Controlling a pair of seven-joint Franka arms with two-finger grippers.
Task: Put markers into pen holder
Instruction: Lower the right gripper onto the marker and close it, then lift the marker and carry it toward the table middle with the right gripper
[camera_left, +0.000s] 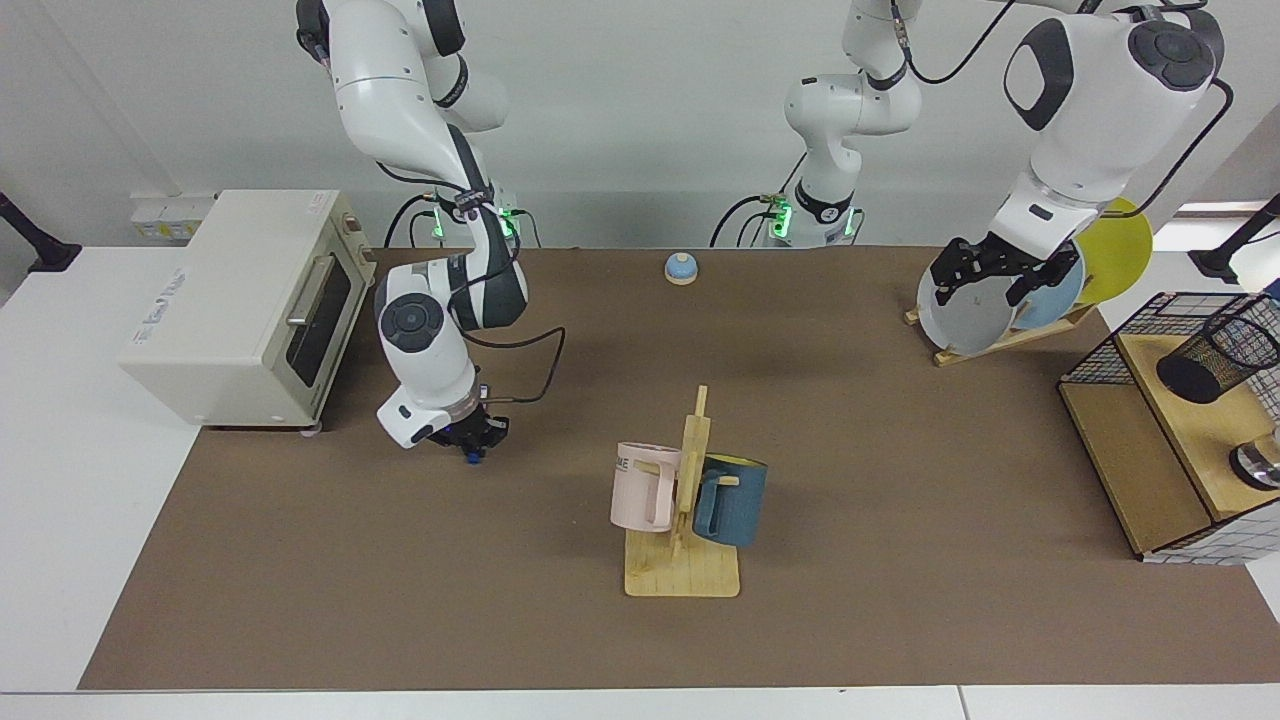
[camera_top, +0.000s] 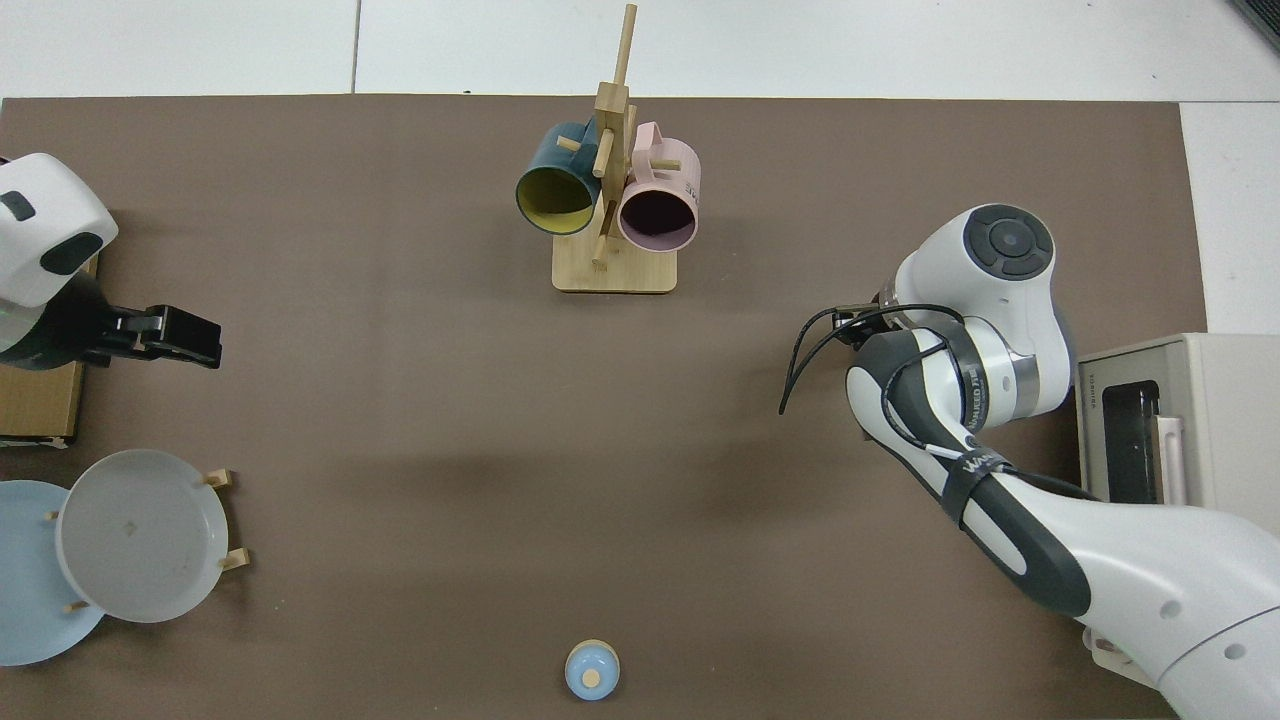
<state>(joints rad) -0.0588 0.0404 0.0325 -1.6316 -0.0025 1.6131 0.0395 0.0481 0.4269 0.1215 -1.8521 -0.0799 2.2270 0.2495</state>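
In the facing view, the right gripper (camera_left: 472, 440) hangs low over the brown mat beside the cream toaster oven (camera_left: 240, 305), clamped on the slim white marker with blue ends (camera_left: 469, 455). The black wire-mesh pen holder (camera_left: 1218, 362) stands upright on the wooden shelf of the black wire basket (camera_left: 1150, 440), well apart; the marker would stay in it. Whether it holds anything cannot be told. The left gripper (camera_left: 985, 272) waits, fingers spread, before the plates.

In the top view, the right arm hides the marker. The left gripper (camera_top: 185, 337) shows jaws apart.
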